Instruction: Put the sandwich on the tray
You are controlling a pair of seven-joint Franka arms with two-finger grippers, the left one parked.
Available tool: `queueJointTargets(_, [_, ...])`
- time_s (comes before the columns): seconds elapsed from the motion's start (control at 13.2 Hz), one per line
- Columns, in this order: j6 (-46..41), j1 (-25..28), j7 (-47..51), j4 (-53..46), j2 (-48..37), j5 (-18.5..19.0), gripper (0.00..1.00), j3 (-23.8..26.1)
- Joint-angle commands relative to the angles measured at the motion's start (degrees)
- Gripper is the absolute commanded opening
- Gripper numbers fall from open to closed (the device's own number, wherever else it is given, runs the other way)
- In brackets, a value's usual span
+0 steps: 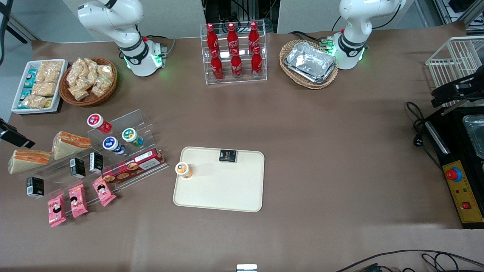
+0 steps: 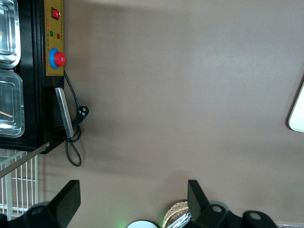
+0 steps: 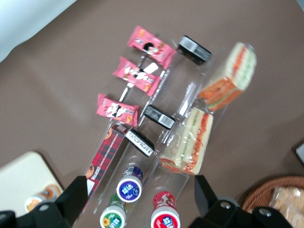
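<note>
Two wrapped wedge sandwiches lie toward the working arm's end of the table. The sandwich (image 1: 70, 144) (image 3: 188, 143) rests on the clear acrylic rack (image 1: 94, 158) beside a red-capped bottle (image 1: 99, 122). A near-identical wedge (image 1: 28, 159) (image 3: 231, 76) lies beside it, farther out toward the table's end. The cream tray (image 1: 223, 189) (image 3: 19, 179) sits mid-table and carries an orange-capped bottle (image 1: 183, 170) and a small black box (image 1: 228, 155). My gripper (image 3: 137, 202) hangs open high above the rack's bottles with nothing between its fingers. It is apart from the sandwich.
The rack also holds blue- and green-capped bottles (image 1: 113, 145), a red biscuit box (image 1: 134, 168), black boxes (image 1: 77, 167) and pink packets (image 1: 78, 200). A snack basket (image 1: 89, 81), a white snack tray (image 1: 38, 85), a cola rack (image 1: 234, 53) and a foil-tray basket (image 1: 310, 63) stand farther from the camera.
</note>
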State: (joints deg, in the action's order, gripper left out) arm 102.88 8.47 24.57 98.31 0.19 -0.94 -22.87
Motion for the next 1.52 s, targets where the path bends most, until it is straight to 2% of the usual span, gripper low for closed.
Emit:
queueJointTargets(0.0, [-0.84,-0.21,11.43,-1.28,2.09,0.41,1.0,-1.91])
queueJointTargets(0.38, [1.36,-5.56,25.42,-1.28,5.6,0.41,1.0,-3.41])
queueJointTargets(0.53, [2.85,-8.02,25.96,-1.19,7.71,-0.02,1.0,-3.41])
queueJointTargets(0.76, [5.75,-11.45,25.96,-1.19,10.96,-3.27,1.0,-3.41])
queueJointTargets(0.91, [8.38,-11.99,25.96,-1.19,13.07,-3.54,1.0,-3.41])
queueJointTargets(1.14, [12.51,-13.56,26.32,-1.19,16.5,-6.26,1.0,-3.41])
queueJointTargets(1.44, [14.8,-14.19,25.62,-1.19,18.96,-6.36,1.0,-3.41])
